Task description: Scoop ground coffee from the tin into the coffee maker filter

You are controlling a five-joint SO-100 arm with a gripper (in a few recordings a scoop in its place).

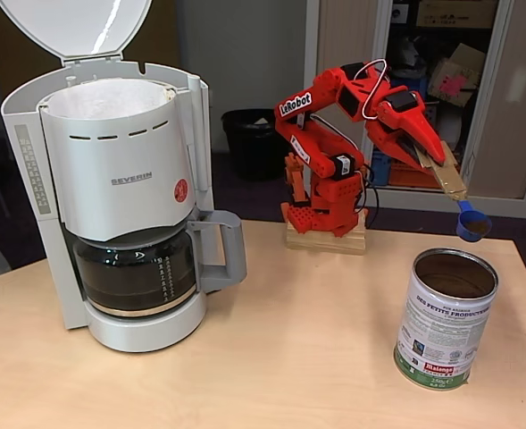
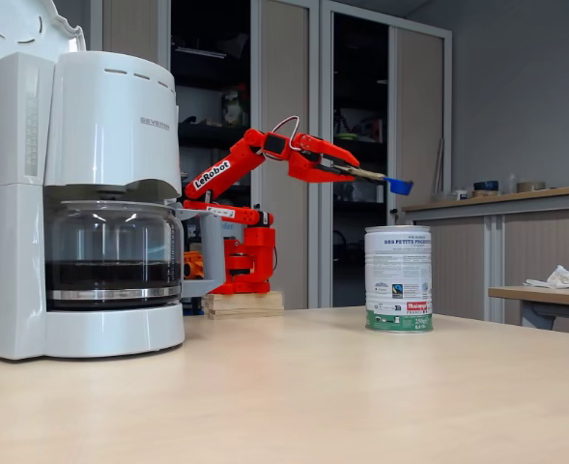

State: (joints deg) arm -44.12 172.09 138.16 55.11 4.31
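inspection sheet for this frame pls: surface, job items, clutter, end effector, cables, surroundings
Surface: light wooden table, bare between items.
Job's things: white Severin drip coffee maker, lid up, white paper filter in basket, glass carafe docked; shiny metal tin with white label, open; small blue scoop with dark ground coffee, raised above and behind the tin.
Clutter: nothing seen.
End effector: red end effector holds the scoop's wooden handle.
Cables: white cable loop on the arm.
Surroundings: black bin, open cupboard with boxes, side counter.
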